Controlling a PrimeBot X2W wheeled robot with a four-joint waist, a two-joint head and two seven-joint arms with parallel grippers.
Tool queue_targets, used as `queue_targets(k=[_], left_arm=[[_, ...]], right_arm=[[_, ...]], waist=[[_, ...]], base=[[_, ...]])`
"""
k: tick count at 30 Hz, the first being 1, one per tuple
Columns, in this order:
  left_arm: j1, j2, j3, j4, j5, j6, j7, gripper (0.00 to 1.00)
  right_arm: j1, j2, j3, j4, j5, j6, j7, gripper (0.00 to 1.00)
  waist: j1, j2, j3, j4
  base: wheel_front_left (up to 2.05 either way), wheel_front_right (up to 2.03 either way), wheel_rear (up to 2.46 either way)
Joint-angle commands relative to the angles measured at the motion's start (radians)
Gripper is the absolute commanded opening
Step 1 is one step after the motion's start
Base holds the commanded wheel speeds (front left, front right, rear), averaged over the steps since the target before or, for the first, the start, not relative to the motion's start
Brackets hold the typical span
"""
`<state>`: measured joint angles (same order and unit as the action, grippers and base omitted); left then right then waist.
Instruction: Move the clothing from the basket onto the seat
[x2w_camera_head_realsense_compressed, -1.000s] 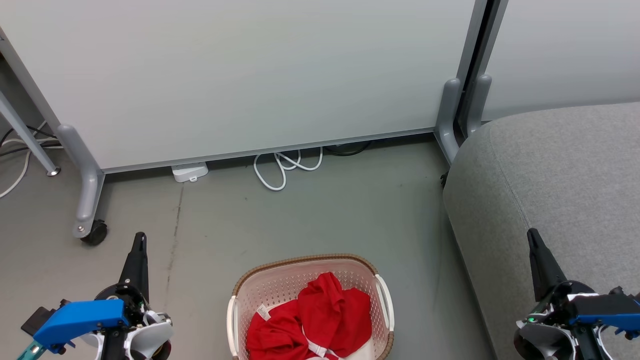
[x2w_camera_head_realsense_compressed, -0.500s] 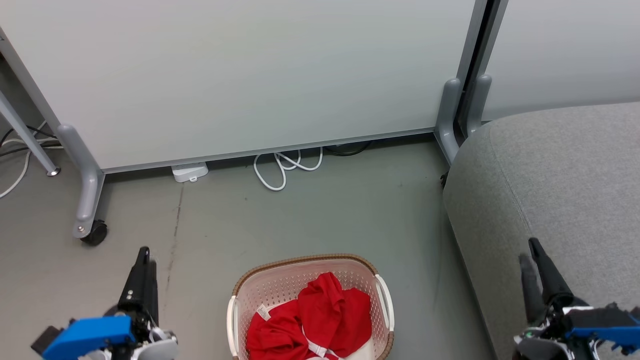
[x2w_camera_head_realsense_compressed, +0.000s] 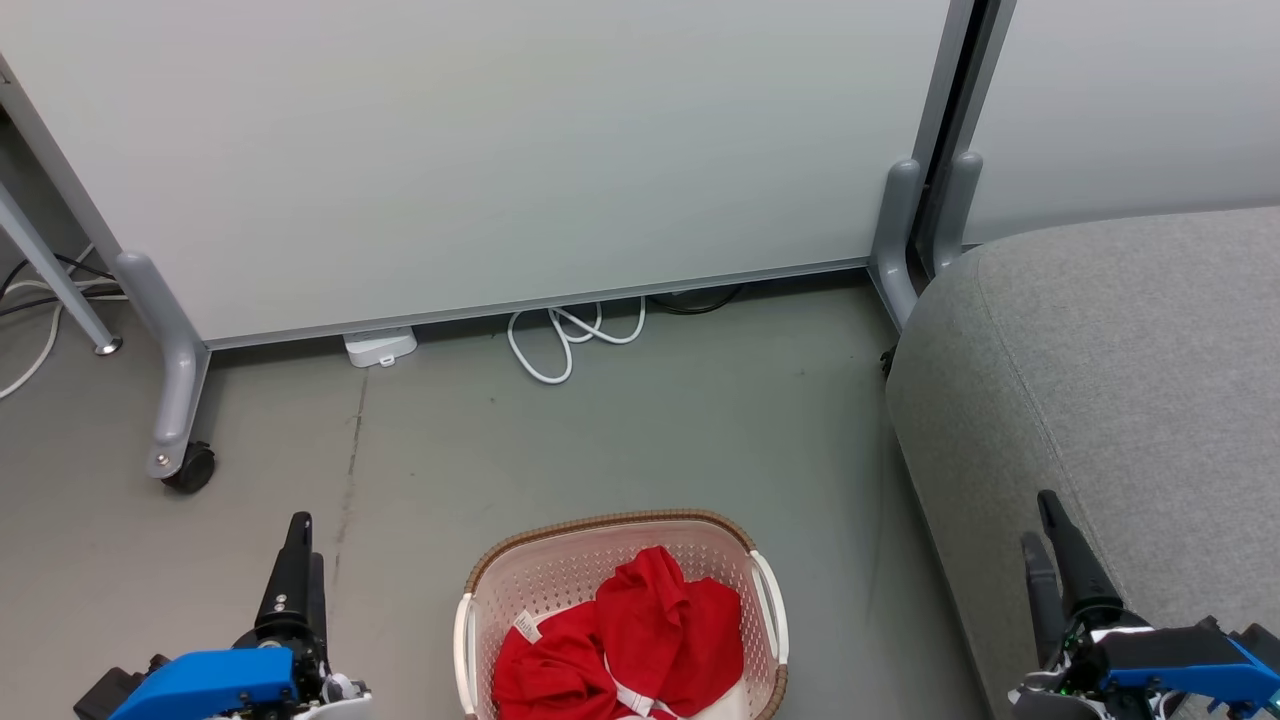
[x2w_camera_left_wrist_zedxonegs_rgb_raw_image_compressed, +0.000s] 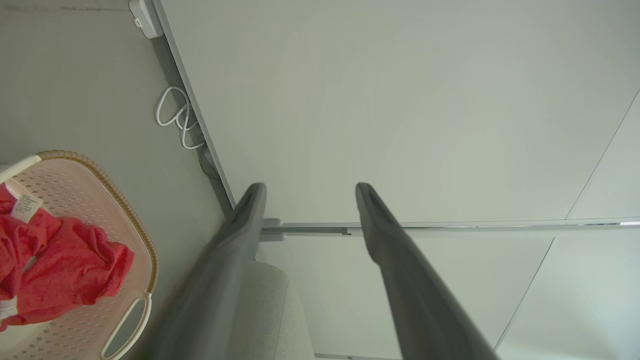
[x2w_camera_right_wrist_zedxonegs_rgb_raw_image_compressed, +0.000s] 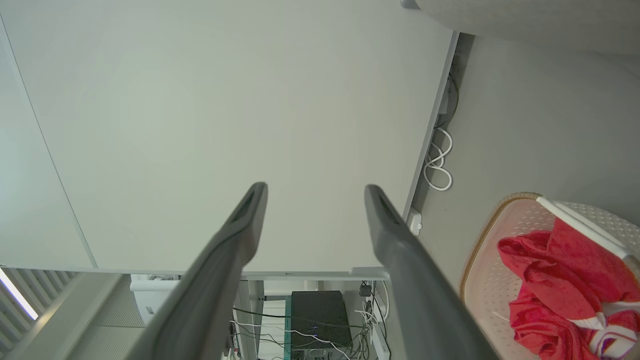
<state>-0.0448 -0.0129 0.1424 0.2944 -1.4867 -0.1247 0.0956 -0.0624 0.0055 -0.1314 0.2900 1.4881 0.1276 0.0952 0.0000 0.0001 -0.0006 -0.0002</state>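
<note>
Well, we judge ourselves to be at the very start. All the clothing (x2w_camera_head_realsense_compressed: 625, 640) lies heaped in the basket (x2w_camera_head_realsense_compressed: 610, 519), which stands on the floor (x2w_camera_head_realsense_compressed: 620, 430) between our arms and left of the seat (x2w_camera_head_realsense_compressed: 1130, 350); none of it is on the seat yet.

Our left gripper (x2w_camera_left_wrist_zedxonegs_rgb_raw_image_compressed: 310, 187) hangs beside the basket's left side and our right gripper (x2w_camera_right_wrist_zedxonegs_rgb_raw_image_compressed: 316, 187) hangs by the seat's near edge. Both have their fingers parted with a clear gap and hold nothing.

Next, we think, one arm must swing inward, dip below the rim and pinch a raised fold of the top garment, then lift it high enough to clear the rim.

The clothing is soft, crumpled red fabric with white trim and a small tag. It should drape and may drag its neighbour along. The basket is perforated cream plastic with a brown woven-look rim and white handles, and it is likely light enough to shift. The seat is grey woven upholstery, broad, with rounded edges.
</note>
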Motion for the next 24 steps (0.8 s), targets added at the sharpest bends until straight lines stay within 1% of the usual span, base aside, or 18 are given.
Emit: queue_targets(k=[1, 16, 24], left_arm=[[-0.019, 0.005, -0.01, -0.019, 0.035, 0.003, -0.011, 1.0], [-0.004, 0.017, -0.066, -0.05, 0.403, 0.037, -0.083, 1.0], [0.001, 0.039, -0.108, -0.062, 0.58, 0.051, -0.117, 1.0]], right_arm=[[-0.021, -0.008, 0.008, -0.017, -0.034, 0.002, -0.01, 1.0], [-0.022, -0.015, 0.02, -0.027, -0.418, 0.002, -0.083, 1.0], [-0.019, -0.018, 0.032, -0.035, -0.575, 0.002, -0.117, 1.0]], waist=[[0.0, -0.0001, 0.0, 0.0], [0.0, -0.0001, -0.003, 0.0], [0.0, -0.0001, -0.005, 0.003]], base=[[0.0, 0.0, 0.0], [0.0, 0.0, 0.0], [0.0, 0.0, 0.0]])
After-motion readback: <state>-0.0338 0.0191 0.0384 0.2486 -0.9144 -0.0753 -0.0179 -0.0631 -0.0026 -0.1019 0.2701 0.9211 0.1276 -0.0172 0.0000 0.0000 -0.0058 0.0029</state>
